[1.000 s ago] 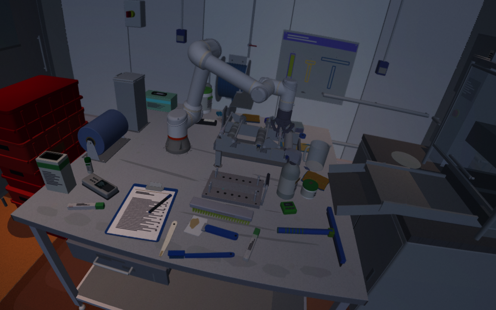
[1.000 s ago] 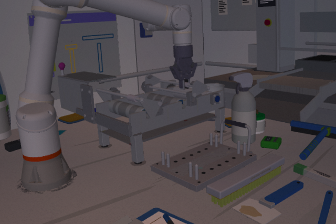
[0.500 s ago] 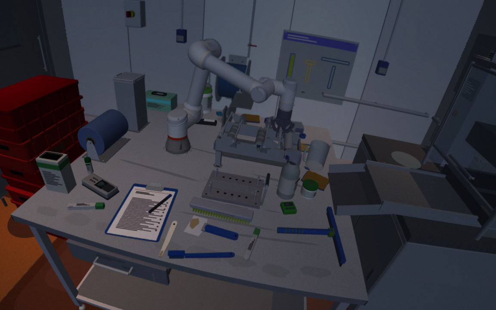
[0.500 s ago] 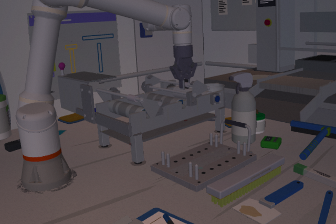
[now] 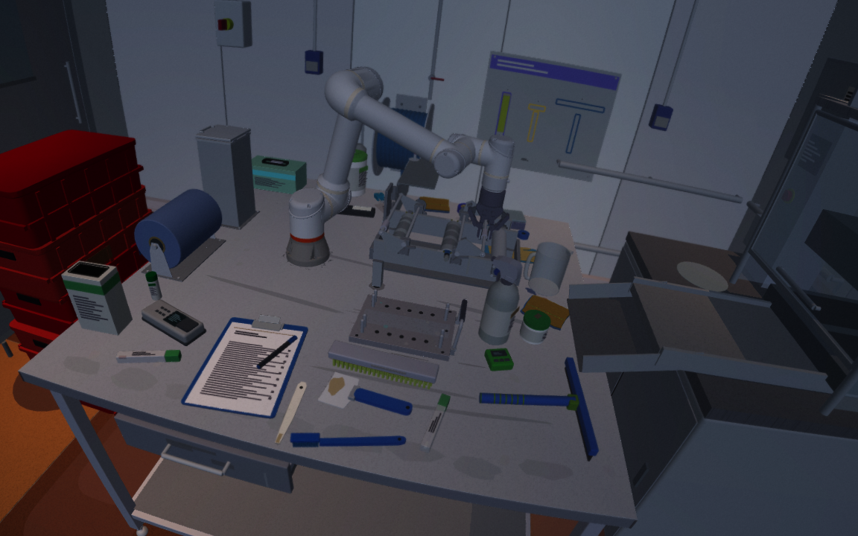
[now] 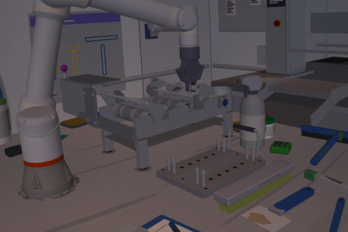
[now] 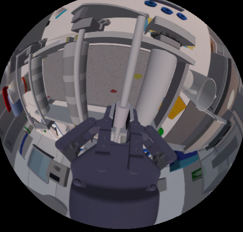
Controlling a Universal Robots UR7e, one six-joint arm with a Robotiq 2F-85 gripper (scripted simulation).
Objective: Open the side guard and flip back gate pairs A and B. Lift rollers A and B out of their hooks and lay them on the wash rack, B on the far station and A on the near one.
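My gripper [image 7: 121,119] [image 6: 190,85] [image 5: 488,227] points down over the right end of the roller frame [image 5: 436,243]. Its fingers are closed on the thick grip sleeve of a thin grey gate bar [image 7: 130,64] that runs across the frame. Two banded rollers [image 7: 75,84] [image 7: 38,86] [image 6: 165,101] [image 6: 126,111] lie in the frame. A plain pale roller [image 7: 156,84] lies to the right of the held bar. The wash rack [image 5: 409,325] [image 6: 210,172], a perforated plate with upright pins, sits on the table in front of the frame and is empty.
A white mug [image 5: 548,268] stands right of the frame. A spray bottle [image 6: 252,114] [image 5: 500,310] and a green-lidded jar [image 5: 535,326] stand by the rack's right end. A scrub brush [image 6: 254,186] lies in front of the rack. A clipboard [image 5: 246,367] lies to the left.
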